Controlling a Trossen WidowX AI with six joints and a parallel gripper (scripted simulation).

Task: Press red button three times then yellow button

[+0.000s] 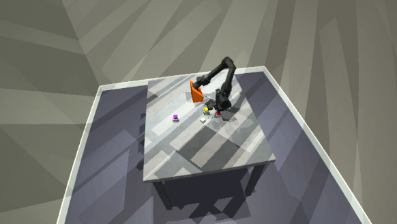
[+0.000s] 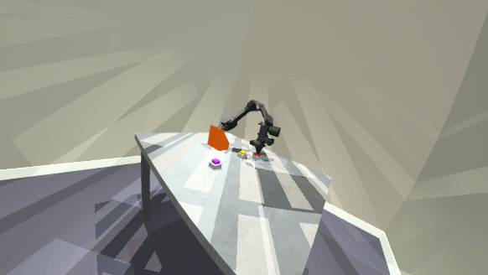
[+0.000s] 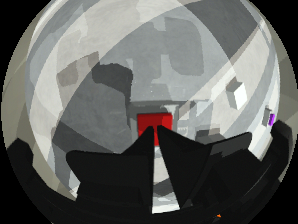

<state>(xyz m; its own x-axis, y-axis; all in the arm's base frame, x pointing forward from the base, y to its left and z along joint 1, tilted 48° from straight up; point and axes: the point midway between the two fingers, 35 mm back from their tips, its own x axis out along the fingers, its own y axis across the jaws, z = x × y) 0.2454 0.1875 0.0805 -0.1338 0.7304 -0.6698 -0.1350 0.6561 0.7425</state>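
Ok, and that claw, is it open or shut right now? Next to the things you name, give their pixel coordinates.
Shut: the claw's [image 1: 218,111] [image 2: 257,152] [image 3: 156,128] two black fingertips nearly meet over the red button [image 1: 218,113] [image 2: 256,155] [image 3: 155,121], with nothing visible between them.

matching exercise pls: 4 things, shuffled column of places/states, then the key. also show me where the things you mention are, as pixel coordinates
1. red button [image 1: 218,113] [image 2: 256,155] [image 3: 155,121]
2. yellow button [image 1: 206,109] [image 2: 242,153]
3. purple button [image 1: 175,117] [image 2: 215,161] [image 3: 272,119]
4. gripper [image 1: 218,110] [image 2: 258,152] [image 3: 154,129]

A. farthest of the three buttons from the gripper
B. shut, nothing held
C. directly at the fingertips
D. between the other two buttons in the top view, left to right

Pairs: 1-C, 2-D, 3-A, 4-B
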